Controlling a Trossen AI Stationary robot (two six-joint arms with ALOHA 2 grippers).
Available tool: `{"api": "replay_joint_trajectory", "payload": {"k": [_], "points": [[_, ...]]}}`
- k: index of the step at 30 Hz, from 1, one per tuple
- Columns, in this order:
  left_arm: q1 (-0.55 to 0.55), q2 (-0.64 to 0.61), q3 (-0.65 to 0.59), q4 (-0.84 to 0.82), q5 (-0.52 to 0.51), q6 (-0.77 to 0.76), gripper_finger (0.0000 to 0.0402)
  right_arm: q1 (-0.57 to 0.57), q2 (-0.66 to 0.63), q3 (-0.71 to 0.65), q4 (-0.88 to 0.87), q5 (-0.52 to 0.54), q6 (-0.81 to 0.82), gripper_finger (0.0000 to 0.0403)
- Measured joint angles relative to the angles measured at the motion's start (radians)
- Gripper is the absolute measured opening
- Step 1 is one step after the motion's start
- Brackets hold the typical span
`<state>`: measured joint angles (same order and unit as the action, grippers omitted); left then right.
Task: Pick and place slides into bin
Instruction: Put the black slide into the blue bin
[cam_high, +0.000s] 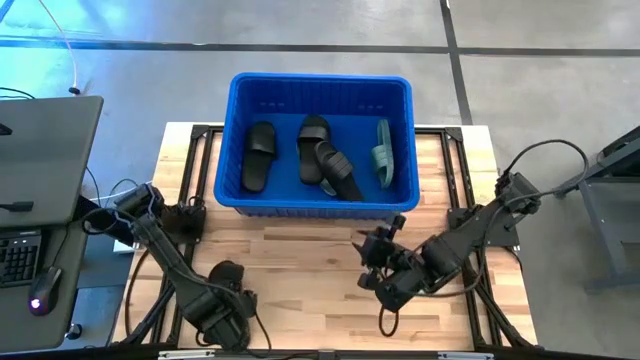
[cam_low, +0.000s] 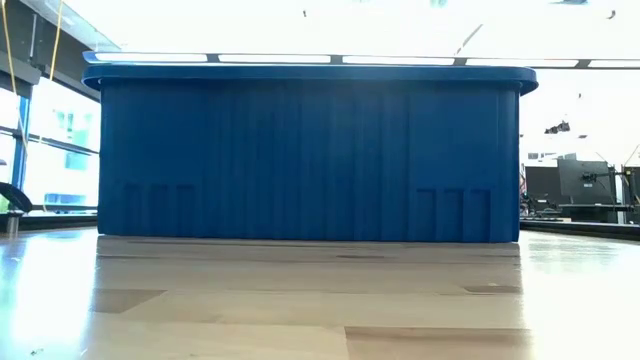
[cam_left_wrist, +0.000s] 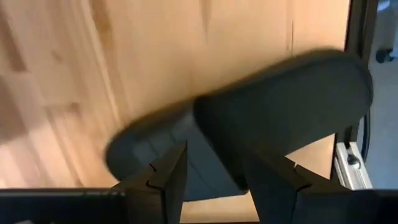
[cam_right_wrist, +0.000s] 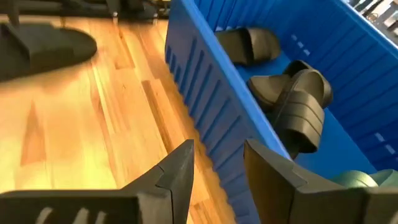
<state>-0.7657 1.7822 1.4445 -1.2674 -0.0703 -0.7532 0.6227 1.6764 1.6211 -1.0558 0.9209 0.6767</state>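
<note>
A: Counting first. Blue bin (cam_high: 320, 90) sits at the table's far middle. Inside: three black slides (cam_high: 259, 155) (cam_high: 313, 148) (cam_high: 341, 175) and two green slides (cam_high: 383, 152), one on edge near the right wall.

B: Anything left on the table (cam_high: 300, 260)?

A: One black slide (cam_left_wrist: 249, 124), near the front edge on the left. Left gripper (cam_high: 226, 290) is right over it; the wrist view shows its fingers (cam_left_wrist: 165, 180) parted on either side of the strap, not yet closed on anything.

B: Right arm?

A: Right gripper (cam_right_wrist: 217, 165) hangs just in front of the bin's near wall, fingers spread, holding nothing. Waiting, I'd say.

B: So which step?

A: Pickup of the sixth sandal, by my reading. Next move calls for pinching the strap firmly, lifting clear, then carrying it over the rolled rim before letting go. A seventh sandal I can't find in any view.
</note>
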Motion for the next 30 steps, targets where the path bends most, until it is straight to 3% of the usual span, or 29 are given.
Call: {"api": "replay_joint_trajectory", "payload": {"k": [8, 11, 18, 30], "points": [[0.000, 0.020, -0.033, 0.059, 0.059, -0.110, 0.0143, 0.001, 0.114, 0.000, -0.006, 0.005, -0.003, 0.0131], [0.000, 0.033, -0.033, 0.074, 0.056, -0.125, 0.0143, -0.008, 0.144, 0.000, -0.009, 0.032, -0.079, 0.0131], [0.000, 0.097, -0.032, 0.078, 0.052, -0.176, 0.0143, -0.046, 0.151, 0.000, -0.009, 0.092, -0.137, 0.0131], [-0.001, 0.170, -0.027, 0.005, 0.124, -0.224, 0.0143, -0.119, 0.151, 0.000, -0.004, 0.083, -0.162, 0.0131]]}}
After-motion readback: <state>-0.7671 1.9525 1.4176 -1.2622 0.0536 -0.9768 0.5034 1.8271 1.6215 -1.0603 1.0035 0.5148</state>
